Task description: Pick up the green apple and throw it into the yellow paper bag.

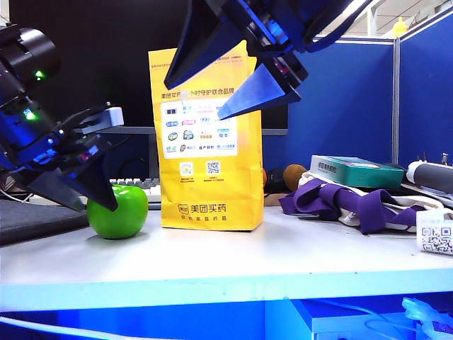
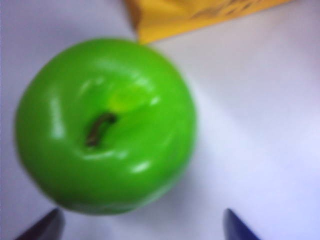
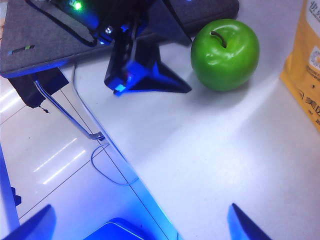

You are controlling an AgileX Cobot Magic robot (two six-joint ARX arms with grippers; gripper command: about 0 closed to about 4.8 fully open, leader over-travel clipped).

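The glossy green apple [image 1: 119, 211] stands on the white table just left of the upright yellow paper bag [image 1: 209, 142]. My left gripper [image 1: 97, 207] is down at the apple's left side, open. In the left wrist view the apple [image 2: 105, 125] fills the frame just ahead of the left gripper [image 2: 142, 230], whose fingertips [image 2: 45, 227] stand wide apart and off it, with a corner of the bag [image 2: 200, 15] behind. My right gripper [image 1: 192, 101] hangs open and empty high in front of the bag's top. From there it sees the apple [image 3: 225, 55], the left gripper [image 3: 145, 70] and the bag's edge [image 3: 305, 75].
Right of the bag lie a purple and white cloth [image 1: 354, 202], a teal box [image 1: 354, 170] and a QR label [image 1: 435, 237]. A keyboard [image 1: 138, 185] sits behind the apple and a dark mat [image 1: 35, 219] at the far left. The table's front edge [image 3: 125, 160] runs below the right gripper [image 3: 141, 227].
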